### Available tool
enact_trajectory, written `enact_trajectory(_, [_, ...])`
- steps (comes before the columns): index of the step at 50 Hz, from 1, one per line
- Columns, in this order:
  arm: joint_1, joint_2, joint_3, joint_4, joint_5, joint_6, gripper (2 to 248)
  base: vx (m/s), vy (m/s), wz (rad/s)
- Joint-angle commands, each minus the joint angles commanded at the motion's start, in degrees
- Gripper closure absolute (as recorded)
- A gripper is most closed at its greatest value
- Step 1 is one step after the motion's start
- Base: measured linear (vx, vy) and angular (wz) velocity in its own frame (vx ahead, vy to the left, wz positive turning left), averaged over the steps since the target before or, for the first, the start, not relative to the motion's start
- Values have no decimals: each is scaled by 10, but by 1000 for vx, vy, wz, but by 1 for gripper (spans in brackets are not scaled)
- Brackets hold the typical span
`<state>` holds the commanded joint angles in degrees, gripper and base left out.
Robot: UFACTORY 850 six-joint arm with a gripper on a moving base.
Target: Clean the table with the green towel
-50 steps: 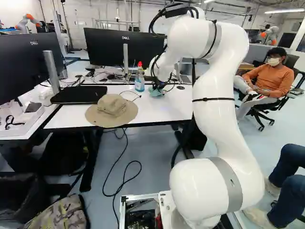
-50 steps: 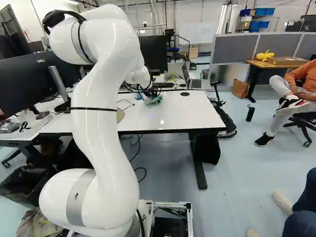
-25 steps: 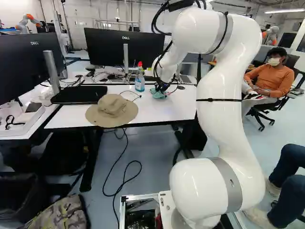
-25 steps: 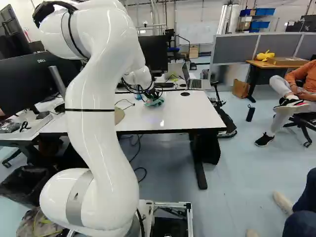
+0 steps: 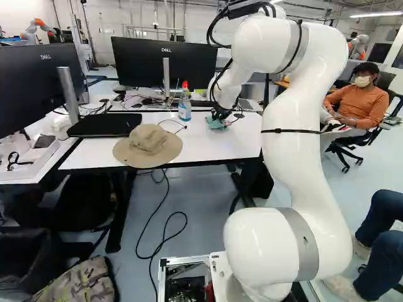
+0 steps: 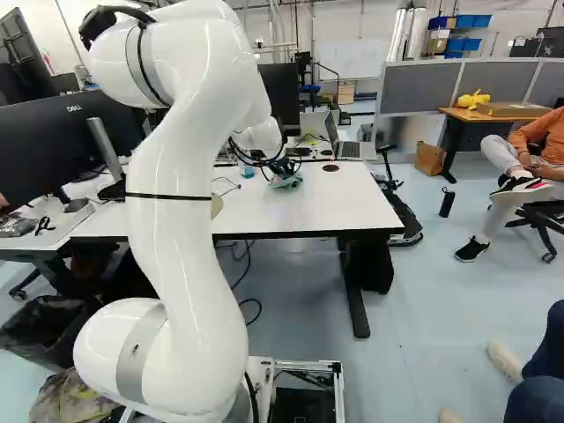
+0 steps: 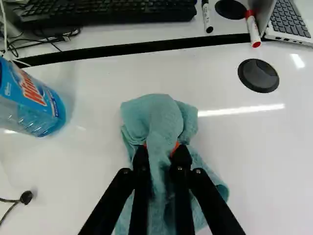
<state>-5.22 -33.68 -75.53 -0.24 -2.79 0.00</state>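
Note:
At the far part of the white table [image 5: 208, 148], my gripper [image 5: 220, 116] is low over the tabletop, bunched towel beneath it. In the wrist view the gripper [image 7: 160, 152] is shut on the green towel [image 7: 159, 115], a fold of it pinched between both fingers. The towel's crumpled end lies ahead of the fingertips, and loose cloth spreads beside and under them. The same towel [image 6: 286, 181] shows as a small teal heap in the right base view.
A blue spray bottle [image 5: 184, 106] stands beside the towel. A tan hat [image 5: 148, 145] lies nearer the table's front edge. Keyboard [image 7: 107, 11], markers [image 7: 253, 29], a laptop [image 6: 345, 141] and monitors [image 5: 165, 61] are behind. A thin cable [image 5: 173, 124] lies between hat and bottle.
Over the last second the gripper and the towel in it have shifted to the right across the tabletop, with the arm's upper part swinging along. The base has stayed put.

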Motion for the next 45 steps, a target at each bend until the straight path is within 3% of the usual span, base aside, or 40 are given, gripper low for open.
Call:
enact_trajectory(18, [8, -34, -47, 0, 0, 0, 198, 0, 0, 0])
enact_trajectory(45, [46, -35, -48, 0, 0, 0, 198, 0, 0, 0])
